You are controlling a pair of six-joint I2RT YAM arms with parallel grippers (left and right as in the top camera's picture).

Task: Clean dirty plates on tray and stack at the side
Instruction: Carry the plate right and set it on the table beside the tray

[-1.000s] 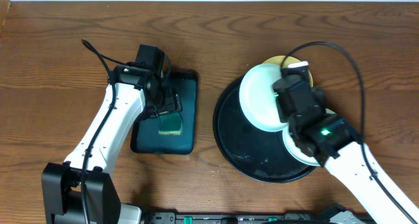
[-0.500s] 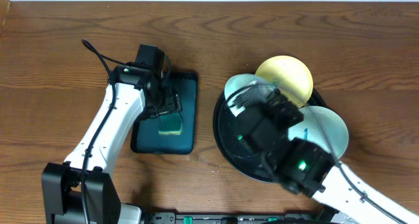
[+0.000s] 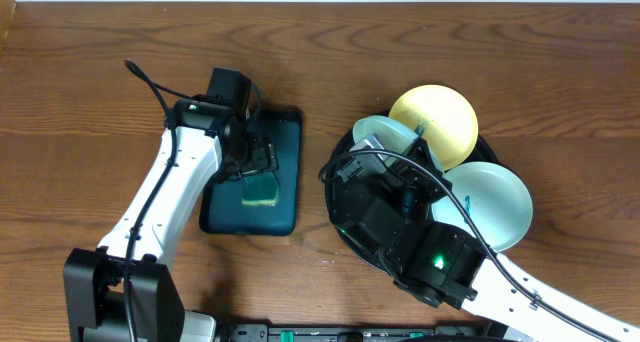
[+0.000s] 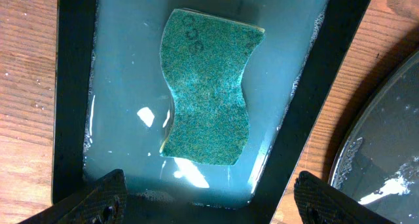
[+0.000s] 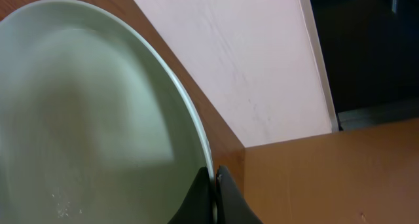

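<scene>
- Right now your right pincer (image 5: 213, 188) is clamped on the rim of a pale mint plate (image 5: 98, 119). Its dark fingers (image 5: 230, 199) pinch the edge, and the plate spreads up and to the left of them in the wrist view.
- Beyond that pinched rim you see a strip of brown wood, then a pale wall.
- From overhead the right arm covers this pincer, so you cannot tell there where it grips. A mint plate (image 3: 382, 132) shows from under the arm at the far-left rim of the black tray (image 3: 334, 202).
- Past that, the yellow plate (image 3: 432, 124) sits at the tray's far rim, and the second mint plate (image 3: 492, 204) overhangs its right side.
- Your left pincer (image 4: 213, 201) is spread wide, holding nothing, over the wet teal tray (image 4: 72, 106).
- Just ahead of its fingertips, in line with the gap and not touching them, lies the green sponge (image 4: 208, 93).
- Off to its right, the black tray's rim shows.
</scene>
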